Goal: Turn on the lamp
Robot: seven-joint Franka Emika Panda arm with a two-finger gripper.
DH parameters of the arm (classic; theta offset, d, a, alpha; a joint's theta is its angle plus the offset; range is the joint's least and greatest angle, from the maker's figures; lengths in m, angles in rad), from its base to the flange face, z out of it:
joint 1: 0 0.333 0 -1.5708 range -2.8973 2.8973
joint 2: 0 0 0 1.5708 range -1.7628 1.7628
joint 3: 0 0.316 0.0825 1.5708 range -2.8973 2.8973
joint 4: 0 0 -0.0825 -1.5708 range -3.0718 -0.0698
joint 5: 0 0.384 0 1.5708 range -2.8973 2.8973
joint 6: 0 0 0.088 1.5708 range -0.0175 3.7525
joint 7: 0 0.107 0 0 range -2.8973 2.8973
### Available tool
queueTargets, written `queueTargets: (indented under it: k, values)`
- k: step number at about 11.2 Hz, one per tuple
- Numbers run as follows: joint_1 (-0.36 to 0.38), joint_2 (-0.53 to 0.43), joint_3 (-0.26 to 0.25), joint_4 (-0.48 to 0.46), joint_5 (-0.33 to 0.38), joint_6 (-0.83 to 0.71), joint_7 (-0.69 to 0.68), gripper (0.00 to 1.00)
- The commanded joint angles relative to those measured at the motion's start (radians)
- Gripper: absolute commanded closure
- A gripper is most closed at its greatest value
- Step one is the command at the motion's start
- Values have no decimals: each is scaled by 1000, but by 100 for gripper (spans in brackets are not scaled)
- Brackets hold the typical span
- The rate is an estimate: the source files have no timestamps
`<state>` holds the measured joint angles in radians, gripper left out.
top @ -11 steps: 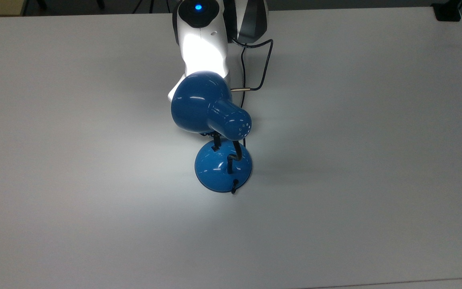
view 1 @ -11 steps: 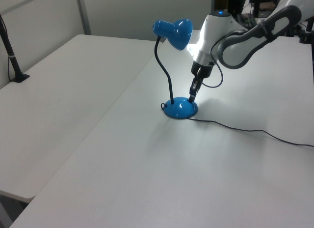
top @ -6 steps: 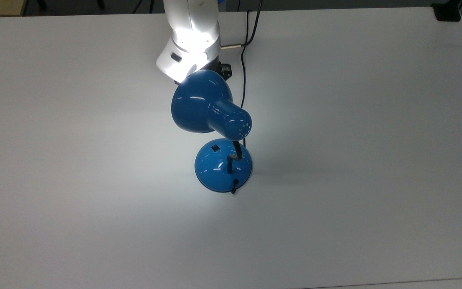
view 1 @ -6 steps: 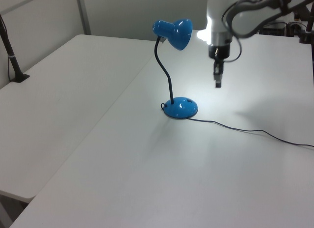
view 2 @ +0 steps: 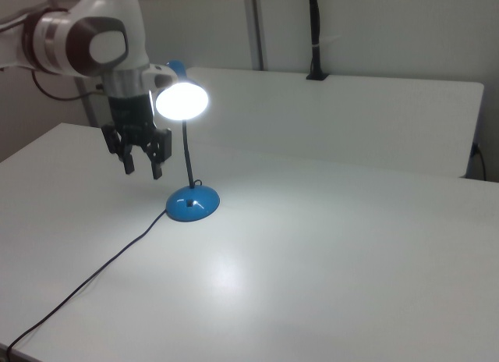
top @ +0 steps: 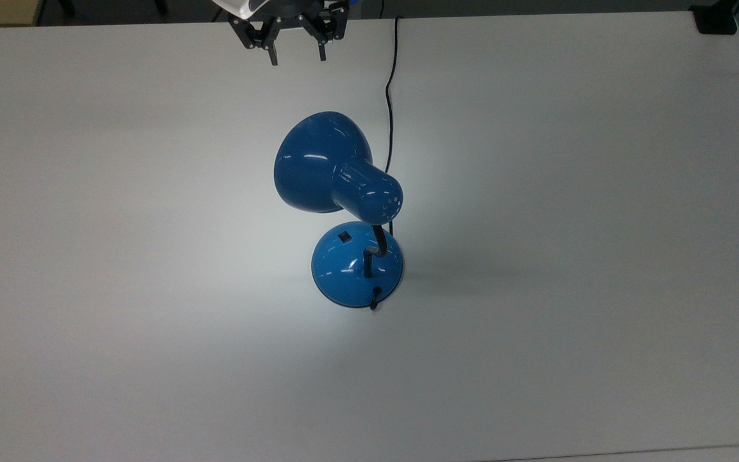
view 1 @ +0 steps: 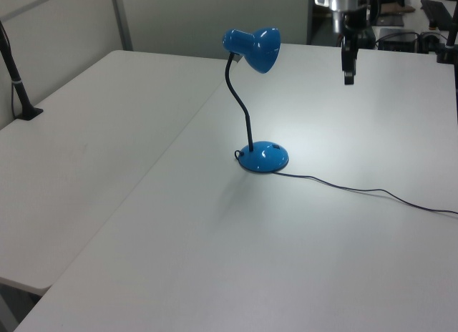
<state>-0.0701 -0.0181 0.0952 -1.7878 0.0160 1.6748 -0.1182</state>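
Our gripper (top: 297,54) has risen from the switch and hangs open, holding nothing, well apart from the lamp (top: 344,212). We see the lamp lit at the middle of the white table (top: 568,256), so we judge the task done. Grey partition walls (view 2: 374,26) stand behind.

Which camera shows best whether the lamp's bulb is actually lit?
The right view: it looks into the lamp shade's mouth, which glows bright white. The top view shows the shade's blue back and a bright patch on the table. The left view shows the lamp side-on, with the table lit around its base.
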Motion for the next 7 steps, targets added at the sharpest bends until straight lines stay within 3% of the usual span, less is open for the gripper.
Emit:
queueTargets:
  k: [1,3,7]
  values:
    - [-23,-14,-17,88,9,-20,-14,0]
    - [-28,-13,-43,103,28,75,29,0]
    - [-28,-10,-43,107,19,86,69,0]
